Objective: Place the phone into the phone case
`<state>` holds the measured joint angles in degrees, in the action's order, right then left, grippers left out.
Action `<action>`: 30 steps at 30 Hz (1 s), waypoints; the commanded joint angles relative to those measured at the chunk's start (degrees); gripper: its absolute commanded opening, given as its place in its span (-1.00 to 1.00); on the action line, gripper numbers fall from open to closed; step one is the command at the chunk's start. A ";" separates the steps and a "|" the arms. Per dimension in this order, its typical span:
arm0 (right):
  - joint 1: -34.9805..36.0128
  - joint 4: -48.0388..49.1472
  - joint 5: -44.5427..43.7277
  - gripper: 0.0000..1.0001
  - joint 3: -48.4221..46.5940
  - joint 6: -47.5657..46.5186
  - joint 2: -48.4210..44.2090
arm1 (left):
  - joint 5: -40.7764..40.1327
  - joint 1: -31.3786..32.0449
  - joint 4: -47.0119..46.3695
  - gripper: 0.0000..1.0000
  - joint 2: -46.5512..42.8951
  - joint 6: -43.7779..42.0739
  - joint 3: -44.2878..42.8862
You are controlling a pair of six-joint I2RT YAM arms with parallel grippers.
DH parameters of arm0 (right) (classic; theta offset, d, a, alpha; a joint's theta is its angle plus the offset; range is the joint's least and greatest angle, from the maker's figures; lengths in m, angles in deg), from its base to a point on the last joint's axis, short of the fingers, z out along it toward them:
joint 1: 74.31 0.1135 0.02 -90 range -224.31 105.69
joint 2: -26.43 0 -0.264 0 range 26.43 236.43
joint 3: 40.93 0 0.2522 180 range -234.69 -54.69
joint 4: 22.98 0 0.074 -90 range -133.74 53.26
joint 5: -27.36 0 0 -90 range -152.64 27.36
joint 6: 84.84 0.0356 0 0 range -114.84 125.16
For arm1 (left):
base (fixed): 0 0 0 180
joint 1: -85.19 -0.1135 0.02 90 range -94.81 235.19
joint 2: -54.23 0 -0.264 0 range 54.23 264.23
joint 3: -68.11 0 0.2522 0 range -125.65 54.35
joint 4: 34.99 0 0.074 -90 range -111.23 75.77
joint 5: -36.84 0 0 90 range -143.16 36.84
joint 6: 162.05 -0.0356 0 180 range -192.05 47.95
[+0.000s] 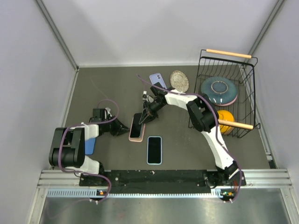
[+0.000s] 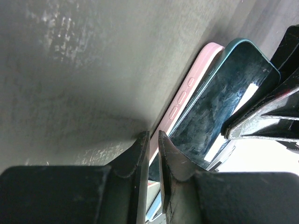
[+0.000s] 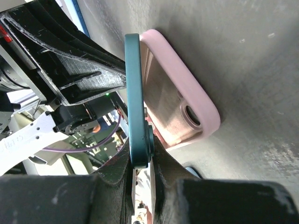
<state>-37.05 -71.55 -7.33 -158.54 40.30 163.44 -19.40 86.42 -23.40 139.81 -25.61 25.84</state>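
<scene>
A pink phone case (image 1: pixel 134 137) lies on the dark table, camera hole at its far end (image 3: pixel 192 116). A teal phone (image 1: pixel 137 126) leans over it, its near end in the case and its far end raised. My right gripper (image 1: pixel 146 116) is shut on that far end; in the right wrist view (image 3: pixel 141 161) the phone (image 3: pixel 134 93) stands edge-on above the case (image 3: pixel 180 88). My left gripper (image 1: pixel 123 126) is shut, tips by the case's left edge. Its wrist view (image 2: pixel 153 139) shows the case's side buttons (image 2: pixel 183 95) and the phone's screen (image 2: pixel 224 100).
A second phone in a light blue case (image 1: pixel 154 150) lies just in front. A lavender case (image 1: pixel 157 80) and a round speckled disc (image 1: pixel 179 80) lie behind. A wire basket (image 1: pixel 202 77) with plates stands at the right. A blue item (image 1: pixel 90 145) lies under the left arm.
</scene>
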 commanded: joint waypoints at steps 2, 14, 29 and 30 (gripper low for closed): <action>0.10 0.62 3.49 -1.00 2.07 -0.42 -3.68 | -0.36 0.61 1.03 -0.63 -1.29 -1.17 1.88; -0.08 0.70 4.55 -1.00 4.98 -0.24 -5.18 | 0.96 0.70 0.07 -0.62 -2.70 -0.47 2.49; 0.27 0.88 1.03 -1.00 1.03 1.69 -0.43 | 1.58 3.25 -4.06 -0.62 -1.12 1.55 5.22; 0.36 1.06 1.20 -1.00 0.76 1.87 -0.25 | 1.40 3.60 -4.15 -0.62 -1.12 1.55 5.31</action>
<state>-37.23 -71.77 -5.38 -154.15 41.02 162.59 -18.60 88.04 -27.08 137.65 -23.97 29.55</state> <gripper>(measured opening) 0.098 0.190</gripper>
